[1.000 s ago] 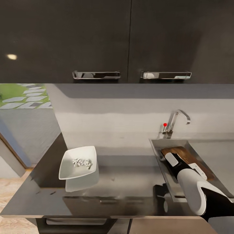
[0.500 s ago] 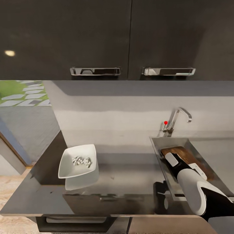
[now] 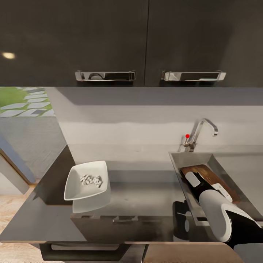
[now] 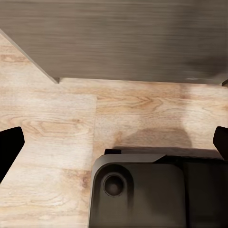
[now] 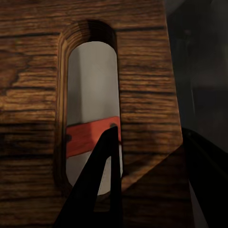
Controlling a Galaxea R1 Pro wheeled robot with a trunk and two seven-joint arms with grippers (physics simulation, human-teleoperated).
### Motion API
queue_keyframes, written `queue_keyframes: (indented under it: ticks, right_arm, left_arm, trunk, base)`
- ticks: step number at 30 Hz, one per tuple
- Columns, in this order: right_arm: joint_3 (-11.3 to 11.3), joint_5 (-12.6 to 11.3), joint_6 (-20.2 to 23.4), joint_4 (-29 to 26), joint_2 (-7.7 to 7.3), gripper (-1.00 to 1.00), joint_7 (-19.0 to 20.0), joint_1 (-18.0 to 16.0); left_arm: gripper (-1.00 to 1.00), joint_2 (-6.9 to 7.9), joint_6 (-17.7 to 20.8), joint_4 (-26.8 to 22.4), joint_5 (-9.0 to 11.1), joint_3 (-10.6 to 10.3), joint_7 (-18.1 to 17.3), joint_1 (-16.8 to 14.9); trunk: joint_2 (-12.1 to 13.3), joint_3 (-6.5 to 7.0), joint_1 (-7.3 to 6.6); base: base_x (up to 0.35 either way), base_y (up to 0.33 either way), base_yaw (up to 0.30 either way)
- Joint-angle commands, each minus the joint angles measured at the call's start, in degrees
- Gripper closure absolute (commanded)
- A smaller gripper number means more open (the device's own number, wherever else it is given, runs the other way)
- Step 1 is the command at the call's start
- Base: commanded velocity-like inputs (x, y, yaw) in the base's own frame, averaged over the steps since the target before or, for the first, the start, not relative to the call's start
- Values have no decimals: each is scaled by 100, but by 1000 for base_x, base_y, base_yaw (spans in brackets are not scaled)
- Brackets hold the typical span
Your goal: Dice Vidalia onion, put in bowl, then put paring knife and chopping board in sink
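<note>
The white square bowl [image 3: 77, 187] stands on the grey countertop [image 3: 146, 199] at the left, with pale diced onion [image 3: 91, 180] inside. At the right, the dark wooden chopping board [image 3: 206, 174] is held over the steel sink [image 3: 190, 159]. My right gripper [image 3: 193, 179] reaches down onto the board. In the right wrist view one finger [image 5: 105, 180] passes through the board's [image 5: 142, 61] handle slot and the other sits at its outer edge, so the right gripper [image 5: 152, 137] is shut on the board. A reddish-brown strip, the paring knife's handle [image 5: 88, 137], shows through the slot. My left gripper [image 4: 114, 142] hangs open over the floor.
A chrome tap [image 3: 201, 132] with a red knob stands behind the sink. Dark wall cabinets [image 3: 146, 36] with bar handles hang above the counter. Beside the counter's left end is an opening to grass and paving [image 3: 22, 104]. Wooden floor [image 4: 71, 109] and my dark base [image 4: 142, 190] lie under the left arm.
The whole head view has shifted a little, so the camera moved. The bowl keeps its place relative to the counter; the right arm and board do not.
</note>
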Motion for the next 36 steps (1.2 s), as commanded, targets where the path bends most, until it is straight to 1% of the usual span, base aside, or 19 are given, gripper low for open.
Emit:
queue_keyframes:
  ticks: [1, 9, 14, 15, 31, 34, 36]
  right_arm:
    - [19, -46, -59, -4, -2, 100, -9, -4]
    - [18, -46, -57, -7, -2, 100, -9, -4]
    - [12, -52, -58, -11, -5, 100, -9, -4]
    - [13, -53, -56, -12, -6, -100, -9, -4]
    - [19, -65, -54, -94, -4, -100, -12, -4]
    - [34, -69, -23, -308, 6, -100, -23, -4]
    - [56, -62, 50, -663, 26, -100, -34, -4]
  left_arm:
    - [-100, 6, -12, -8, 59, -45, 37, 2]
    - [-100, 6, -12, -7, 59, -45, 37, 1]
    - [-100, 6, -12, -1, 59, -45, 37, 2]
    - [-100, 6, -12, -2, 59, -45, 37, 1]
    - [-100, 6, -12, 1, 59, -45, 37, 7]
    - [-100, 6, -12, 1, 59, -45, 37, 3]
    - [-100, 6, -12, 1, 59, -45, 37, 1]
  trunk:
    - [-9, -18, 2]
    - [-9, -93, 2]
    - [-9, -108, 2]
    - [-9, -109, 2]
    - [-9, -110, 2]
    - [-9, -110, 2]
    - [-9, -110, 2]
  base:
    - [0, 0, 0]
    - [0, 0, 0]
    - [0, 0, 0]
    - [0, 0, 0]
    - [0, 0, 0]
    - [0, 0, 0]
    - [0, 0, 0]
